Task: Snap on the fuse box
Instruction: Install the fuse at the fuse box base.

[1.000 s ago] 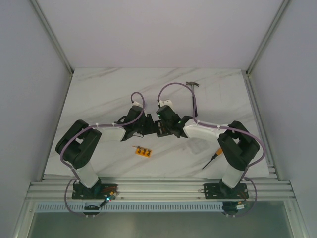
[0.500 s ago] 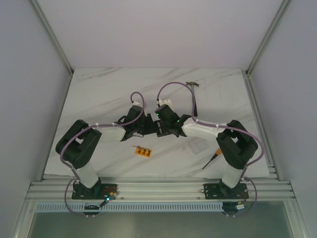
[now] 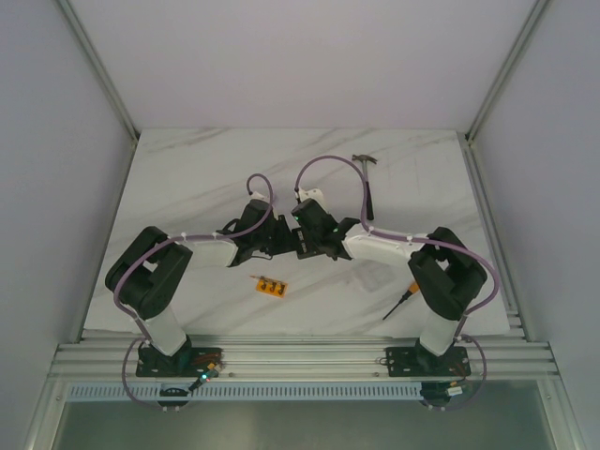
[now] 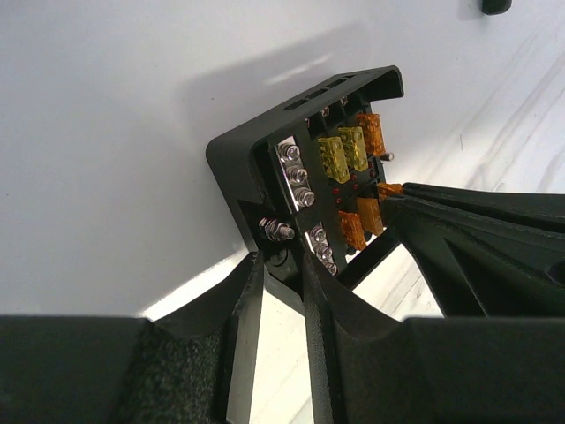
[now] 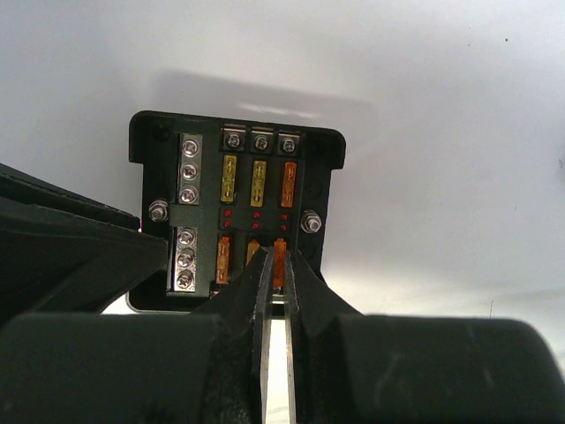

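Note:
The fuse box (image 3: 303, 247) is a black square box held off the table between both grippers. In the left wrist view the fuse box (image 4: 327, 177) is tilted, showing yellow and orange fuses and silver screws. My left gripper (image 4: 282, 265) is shut on its lower corner edge, and it also shows in the top view (image 3: 287, 244). In the right wrist view the fuse box (image 5: 177, 221) faces the camera. My right gripper (image 5: 277, 263) is shut on an orange fuse (image 5: 280, 252) seated in the lower right slot, and it also shows in the top view (image 3: 317, 246).
A small flat orange strip with dark dots (image 3: 273, 286) lies on the marble table (image 3: 187, 187) in front of the grippers. A hammer (image 3: 367, 178) lies at the back right. An orange-handled screwdriver (image 3: 401, 302) lies near the right arm's base.
My right gripper has edged slightly left, closer against the fuse box. The left arm has barely moved.

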